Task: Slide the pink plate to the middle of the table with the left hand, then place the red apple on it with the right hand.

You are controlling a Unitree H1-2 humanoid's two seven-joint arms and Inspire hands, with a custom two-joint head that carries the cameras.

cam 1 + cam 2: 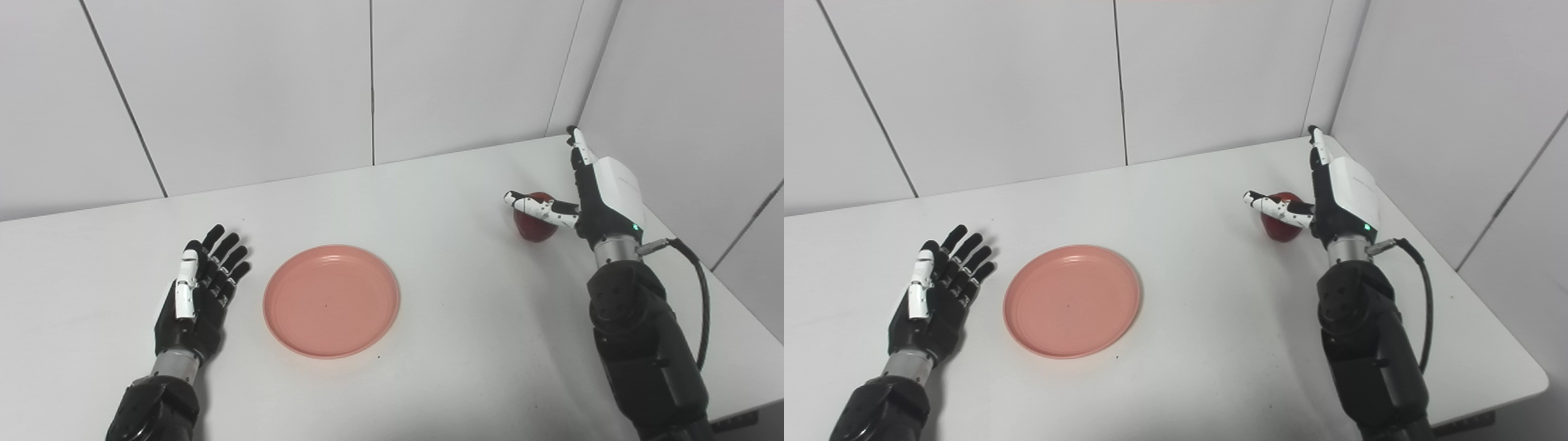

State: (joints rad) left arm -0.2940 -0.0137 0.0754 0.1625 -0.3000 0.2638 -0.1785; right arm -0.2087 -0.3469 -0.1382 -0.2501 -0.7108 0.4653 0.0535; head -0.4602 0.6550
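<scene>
Plate (331, 300) lies flat near mid-bench (441, 343), apart from the open, empty left hand (199, 294). Right hand (588, 196), fingers spread, brackets the apple (534, 228) at the far right without gripping. Risk: a closing thumb could nudge the round apple rolling away.

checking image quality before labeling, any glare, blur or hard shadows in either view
Left eye view: even, soft light; pink plate and red apple sharp, only faint shadows under the left hand. Right eye view: the same, no glare on the table; right hand crisp, no motion blur.
</scene>
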